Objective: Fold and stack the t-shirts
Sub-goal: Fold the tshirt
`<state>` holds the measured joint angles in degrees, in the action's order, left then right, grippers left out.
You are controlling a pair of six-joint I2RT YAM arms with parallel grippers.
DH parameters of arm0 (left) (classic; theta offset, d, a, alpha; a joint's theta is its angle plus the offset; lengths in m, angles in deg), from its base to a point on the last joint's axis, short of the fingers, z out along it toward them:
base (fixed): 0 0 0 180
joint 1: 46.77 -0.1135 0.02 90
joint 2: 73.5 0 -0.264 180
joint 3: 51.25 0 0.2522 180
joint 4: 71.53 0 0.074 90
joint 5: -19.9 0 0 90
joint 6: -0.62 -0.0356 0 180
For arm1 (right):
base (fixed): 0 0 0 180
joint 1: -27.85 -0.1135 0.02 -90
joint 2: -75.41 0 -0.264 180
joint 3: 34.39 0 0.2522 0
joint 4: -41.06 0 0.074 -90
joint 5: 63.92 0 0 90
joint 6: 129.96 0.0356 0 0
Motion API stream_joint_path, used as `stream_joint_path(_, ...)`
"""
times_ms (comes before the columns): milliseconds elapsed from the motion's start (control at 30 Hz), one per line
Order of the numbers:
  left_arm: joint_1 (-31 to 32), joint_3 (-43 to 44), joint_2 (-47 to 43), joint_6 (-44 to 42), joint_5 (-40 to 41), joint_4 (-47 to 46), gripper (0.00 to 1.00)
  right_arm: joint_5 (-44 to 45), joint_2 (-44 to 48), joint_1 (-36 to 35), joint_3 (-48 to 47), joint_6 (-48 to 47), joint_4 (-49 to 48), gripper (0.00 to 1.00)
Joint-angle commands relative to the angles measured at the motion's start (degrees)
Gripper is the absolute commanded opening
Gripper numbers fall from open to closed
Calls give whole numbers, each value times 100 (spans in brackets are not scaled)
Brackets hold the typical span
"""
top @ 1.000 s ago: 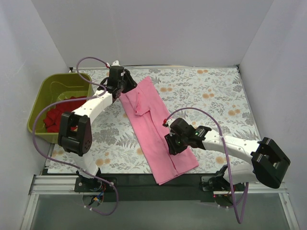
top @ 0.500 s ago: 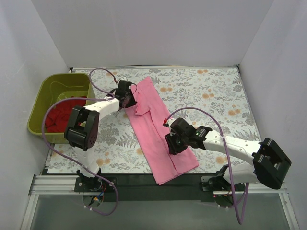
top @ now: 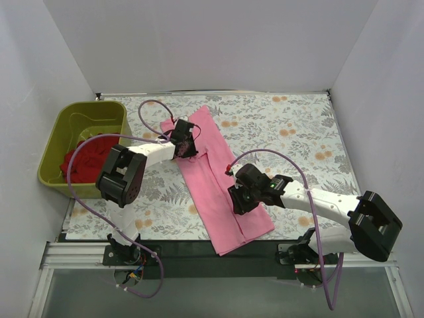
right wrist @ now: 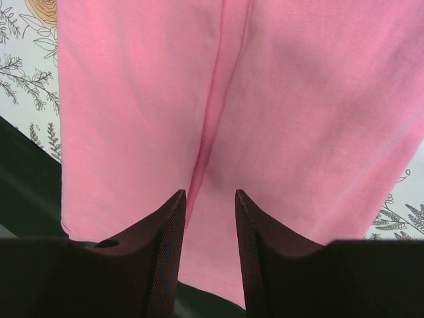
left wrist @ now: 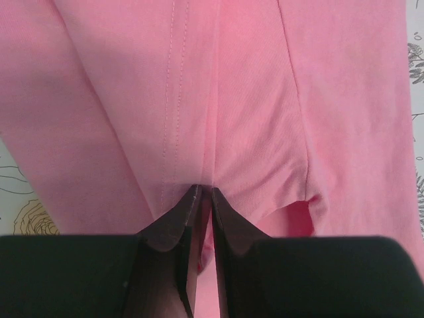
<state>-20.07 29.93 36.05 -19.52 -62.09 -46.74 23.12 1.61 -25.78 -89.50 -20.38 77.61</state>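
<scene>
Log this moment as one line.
left claw: shut on soft pink cotton t-shirt | right claw: open over same shirt | red t-shirt: in olive-green plastic tub

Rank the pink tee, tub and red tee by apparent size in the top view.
1-2: pink tee and tub, about alike in area; too close to rank.
3: red tee, clearly smallest, bunched inside the tub.

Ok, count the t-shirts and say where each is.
2. The pink t-shirt lies stretched on the table; the red t-shirt is bunched in the green tub, maybe hiding more.
</scene>
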Motion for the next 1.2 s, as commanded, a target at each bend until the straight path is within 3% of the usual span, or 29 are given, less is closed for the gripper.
stream_joint_path(0, 55, -44, -22, -78, 131, 66, 14, 32, 173, 19, 39, 47, -125, 37)
stream_joint_path(500, 213, -360, -1542, 141, 385, 93, 18, 191, 393, 19, 21, 20, -73, 37)
stream_joint_path(733, 213, -528, -1131, 141, 834, 101, 9, 191, 480, 19, 47, 20, -46, 37)
stream_joint_path(1167, 468, -414, -391, -52, 367, 215, 6, 173, 410, 19, 74, -6, -29, 37)
